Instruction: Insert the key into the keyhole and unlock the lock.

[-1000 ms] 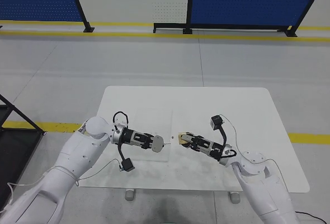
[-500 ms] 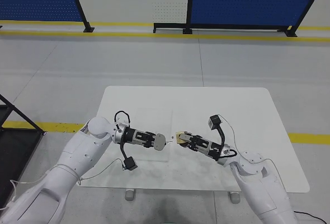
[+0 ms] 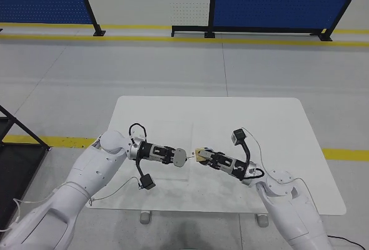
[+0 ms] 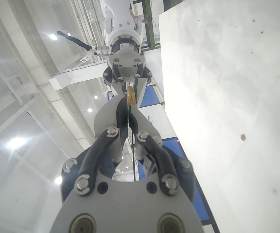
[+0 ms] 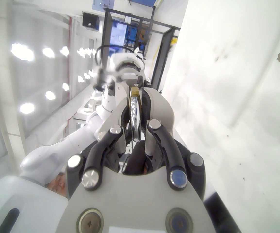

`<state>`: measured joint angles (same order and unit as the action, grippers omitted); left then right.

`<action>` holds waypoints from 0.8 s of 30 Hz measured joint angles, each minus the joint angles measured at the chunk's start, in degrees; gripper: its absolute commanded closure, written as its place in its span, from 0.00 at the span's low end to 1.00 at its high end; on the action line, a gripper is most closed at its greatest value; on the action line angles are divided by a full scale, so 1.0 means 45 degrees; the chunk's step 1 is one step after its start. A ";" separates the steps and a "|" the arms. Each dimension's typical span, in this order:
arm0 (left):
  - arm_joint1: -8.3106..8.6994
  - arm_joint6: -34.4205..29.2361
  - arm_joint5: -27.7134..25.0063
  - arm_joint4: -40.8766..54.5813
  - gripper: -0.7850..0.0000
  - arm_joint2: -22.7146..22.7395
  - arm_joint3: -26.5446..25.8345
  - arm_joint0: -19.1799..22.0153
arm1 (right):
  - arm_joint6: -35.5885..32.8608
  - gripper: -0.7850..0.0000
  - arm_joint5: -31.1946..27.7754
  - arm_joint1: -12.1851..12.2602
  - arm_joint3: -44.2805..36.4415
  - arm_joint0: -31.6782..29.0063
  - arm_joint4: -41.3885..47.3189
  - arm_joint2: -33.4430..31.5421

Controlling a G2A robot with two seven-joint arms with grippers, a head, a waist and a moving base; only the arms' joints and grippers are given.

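Observation:
Both grippers meet tip to tip above the white table (image 3: 266,119), near its front middle. My right gripper (image 3: 204,155) is shut on a brass padlock (image 3: 199,154). In the right wrist view the lock's silver shackle (image 5: 135,118) lies between the fingers and its brass body (image 5: 133,93) points at the other arm. My left gripper (image 4: 128,118) is shut on a thin key (image 4: 129,118), seen edge-on. The key tip reaches the brass lock (image 4: 131,97) at its end face. I cannot tell whether the key is inside the keyhole. In the top view my left gripper (image 3: 182,157) sits just left of the lock.
A thin pale sheet (image 3: 166,140) lies on the table under the left arm. Small dark specks (image 4: 243,136) dot the tabletop. A black rack (image 3: 0,150) stands off the table's left side. The table's right half has free room.
My left gripper has moved right with the key, closing the gap to the lock. My right gripper with the lock has edged slightly left.

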<state>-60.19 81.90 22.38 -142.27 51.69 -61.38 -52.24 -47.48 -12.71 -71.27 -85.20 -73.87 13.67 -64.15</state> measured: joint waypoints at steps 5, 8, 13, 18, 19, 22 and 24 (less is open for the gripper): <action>-0.0001 -0.0055 0.0056 -0.0066 1.00 -0.0104 0.0035 0.0074 | 0.0002 1.00 0.0000 0.0000 0.0000 0.0000 0.0000 -0.0001; -0.0002 -0.0099 0.0100 -0.0077 1.00 -0.0157 0.0059 0.0107 | 0.0002 1.00 0.0000 0.0000 0.0000 0.0000 0.0000 -0.0001; -0.0008 -0.0114 0.0115 -0.0026 1.00 -0.0242 0.0135 0.0163 | 0.0002 1.00 0.0000 0.0000 0.0000 0.0000 0.0000 -0.0001; -0.0017 -0.0136 0.0137 0.0048 1.00 -0.0331 0.0179 0.0225 | 0.0002 1.00 0.0000 0.0000 0.0000 0.0000 0.0001 -0.0001; -0.0018 -0.0144 0.0145 0.0061 1.00 -0.0345 0.0181 0.0233 | 0.0002 1.00 0.0000 0.0000 0.0000 0.0000 0.0001 -0.0001; -0.0023 -0.0153 0.0154 0.0090 1.00 -0.0398 0.0217 0.0270 | 0.0002 1.00 0.0000 0.0000 0.0000 0.0000 0.0001 -0.0001; -0.0034 -0.0162 0.0163 0.0118 1.00 -0.0446 0.0258 0.0302 | 0.0002 1.00 0.0000 0.0000 0.0000 0.0000 0.0001 -0.0001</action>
<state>-60.34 81.17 23.11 -141.74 49.69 -60.22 -50.88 -47.47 -12.71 -71.27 -85.20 -73.87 13.67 -64.16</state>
